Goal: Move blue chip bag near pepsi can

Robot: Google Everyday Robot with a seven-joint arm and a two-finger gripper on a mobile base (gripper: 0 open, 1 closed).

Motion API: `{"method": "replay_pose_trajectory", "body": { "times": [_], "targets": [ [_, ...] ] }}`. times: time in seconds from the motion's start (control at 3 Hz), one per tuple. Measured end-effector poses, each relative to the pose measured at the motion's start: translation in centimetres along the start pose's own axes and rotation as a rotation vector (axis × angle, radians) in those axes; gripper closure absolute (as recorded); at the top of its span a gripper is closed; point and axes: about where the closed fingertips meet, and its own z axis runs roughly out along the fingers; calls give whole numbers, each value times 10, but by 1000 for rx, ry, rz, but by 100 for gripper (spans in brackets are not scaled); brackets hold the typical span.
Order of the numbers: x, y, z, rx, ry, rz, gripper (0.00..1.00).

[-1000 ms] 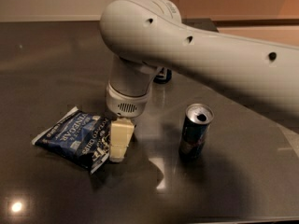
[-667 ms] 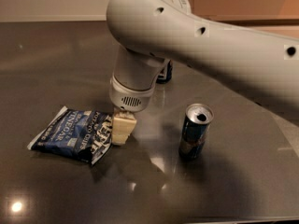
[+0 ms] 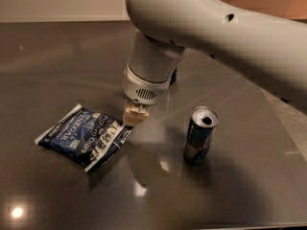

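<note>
The blue chip bag [image 3: 84, 137] hangs from my gripper, raised off the dark table, left of centre, with its white lettering facing up. My gripper [image 3: 135, 115] hangs from the big grey arm and points down, gripping the bag's far right corner, just at its edge. The pepsi can [image 3: 173, 75] is almost wholly hidden behind the arm; only a dark blue sliver shows at the back. A slim silver-teal can with red marks [image 3: 200, 134] stands open-topped to the right of the gripper.
The dark glossy table [image 3: 57, 61] reflects ceiling lights. Its right edge [image 3: 283, 114] runs diagonally past the slim can. The grey arm [image 3: 225, 37] fills the upper right of the view.
The gripper has shifted from over the bag's right end to its far right corner. The bag is now gripped and being lifted, and shows more fully. The slim can has not moved.
</note>
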Motion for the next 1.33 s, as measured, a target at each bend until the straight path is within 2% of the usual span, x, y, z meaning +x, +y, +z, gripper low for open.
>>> {"method": "replay_pose_trajectory", "body": {
  "times": [0.33,0.67,1.33],
  "targets": [
    [13,-11,-11,24,-1,28,100],
    [30,-27,-25,63,5,70,100],
    [80,-64,-64,162,23,185,100]
  ]
}}
